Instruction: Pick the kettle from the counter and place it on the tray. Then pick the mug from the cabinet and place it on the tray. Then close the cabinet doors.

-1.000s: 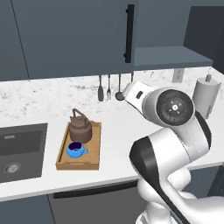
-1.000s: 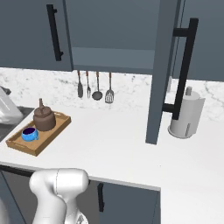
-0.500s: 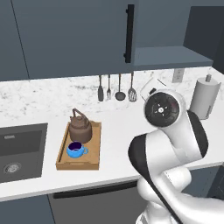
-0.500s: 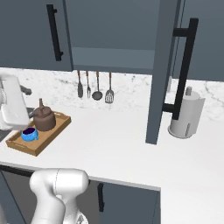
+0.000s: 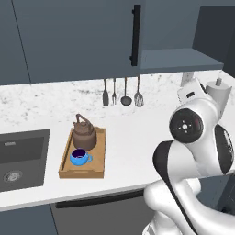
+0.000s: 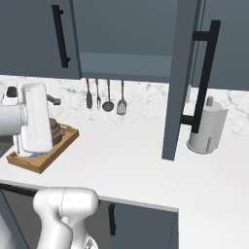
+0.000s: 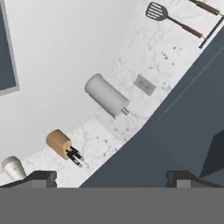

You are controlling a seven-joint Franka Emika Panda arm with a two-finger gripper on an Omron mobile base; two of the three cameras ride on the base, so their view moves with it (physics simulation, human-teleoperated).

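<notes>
Kettle (image 5: 84, 135) and mug (image 5: 79, 157) sit on tray (image 5: 100, 152) on white bench (image 5: 133, 142). Fingers (image 7: 111, 176) apart, holding nothing, facing cabinet. Judged remaining: cabinet doors; right door (image 6: 181, 78) stands open.

Both base views face counter (image 5: 133, 137) from behind arm, sharing tray (image 5: 98, 151); hand view rolled.

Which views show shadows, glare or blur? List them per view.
Left base view: flat even light, no shadow beside the tray, no glare. Right base view: the open cabinet door casts no visible shadow. Hand view: sharp but rolled, the grey cylinder lying slantwise.
</notes>
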